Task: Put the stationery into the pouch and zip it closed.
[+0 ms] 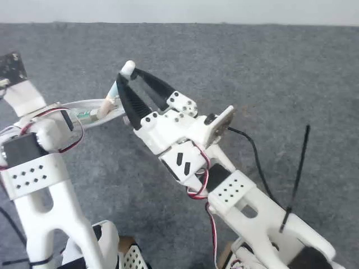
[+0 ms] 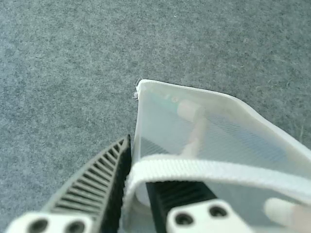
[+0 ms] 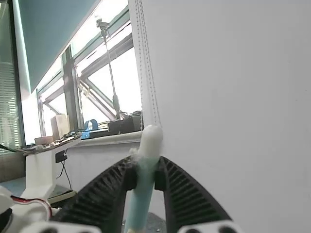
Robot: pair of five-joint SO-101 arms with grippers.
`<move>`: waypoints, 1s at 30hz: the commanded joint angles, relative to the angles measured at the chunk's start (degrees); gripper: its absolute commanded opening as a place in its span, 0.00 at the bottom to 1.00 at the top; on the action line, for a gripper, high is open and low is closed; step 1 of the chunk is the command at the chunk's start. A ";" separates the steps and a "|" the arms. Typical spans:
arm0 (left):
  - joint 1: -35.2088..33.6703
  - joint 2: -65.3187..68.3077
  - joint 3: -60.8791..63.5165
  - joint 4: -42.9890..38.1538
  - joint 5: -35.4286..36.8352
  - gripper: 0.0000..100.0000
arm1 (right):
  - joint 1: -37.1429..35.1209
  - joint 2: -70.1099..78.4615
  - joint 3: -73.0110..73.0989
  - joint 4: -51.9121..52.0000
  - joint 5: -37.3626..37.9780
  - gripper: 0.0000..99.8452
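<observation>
A translucent white mesh pouch (image 2: 228,131) hangs from my left gripper (image 2: 138,165), which is shut on the pouch's white zipper band (image 2: 204,170). Pens show faintly through the mesh. In the high view the pouch (image 1: 84,107) is held above the grey table at the left, mouth toward the other arm. My right gripper (image 1: 129,75) is shut on a light-blue pen (image 1: 116,88) with a white tip (image 3: 150,138). The pen slants down toward the pouch mouth. Whether its lower end is inside the pouch I cannot tell.
Grey felt-like surface (image 1: 252,67) stretches open behind and to the right of both arms. A black cable (image 1: 297,174) stands beside the right arm's base. A small circuit board (image 1: 12,66) sits at the left edge.
</observation>
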 commanded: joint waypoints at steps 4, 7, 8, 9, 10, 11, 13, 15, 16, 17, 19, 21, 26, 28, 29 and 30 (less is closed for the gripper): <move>0.18 0.35 -1.10 -1.58 -0.35 0.01 | -1.01 2.07 -0.53 -0.04 2.73 0.01; 0.18 0.35 -1.10 -1.58 -0.35 0.01 | -3.82 3.47 -0.44 2.42 8.88 0.01; 0.18 0.44 -1.01 -1.58 -0.35 0.01 | -5.05 4.09 -0.26 3.03 11.69 0.01; 0.18 0.44 -1.01 -1.58 -0.35 0.01 | -6.11 4.79 -0.18 3.30 14.59 0.01; 0.18 0.44 -1.01 -1.58 -0.35 0.01 | -6.99 5.49 -0.09 3.56 16.97 0.01; 0.18 0.44 -1.01 -1.58 -0.35 0.01 | -7.52 6.29 0.00 3.56 18.90 0.01; 0.18 0.44 -1.01 -1.49 -0.35 0.01 | -8.22 7.87 0.26 3.21 21.54 0.01; 0.18 0.44 -1.01 -1.49 -0.35 0.01 | -8.31 9.10 0.26 3.21 23.12 0.01; 0.18 0.44 -1.01 -1.49 -0.35 0.01 | -8.31 9.63 0.26 3.21 23.74 0.01; 0.18 0.44 -1.01 -1.49 -0.35 0.01 | -8.13 9.98 0.18 3.21 24.18 0.01; 0.18 0.35 -0.40 -1.85 -0.35 0.01 | -8.13 10.95 0.00 3.47 25.58 0.01; 0.18 0.35 -0.31 -1.93 -0.35 0.01 | -8.13 12.35 -0.79 3.82 27.16 0.01; 0.18 0.35 -0.31 -1.93 -0.35 0.01 | -6.90 19.21 -7.56 11.21 27.87 0.01; 0.18 0.35 -0.22 -1.93 -0.35 0.01 | -6.20 21.76 -10.29 13.85 27.87 0.01; 0.18 0.35 -0.22 -1.93 -0.35 0.01 | -5.76 22.81 -11.34 15.16 27.78 0.01; 0.18 0.35 -0.22 -1.93 -0.35 0.01 | -5.67 23.69 -12.31 16.31 27.78 0.01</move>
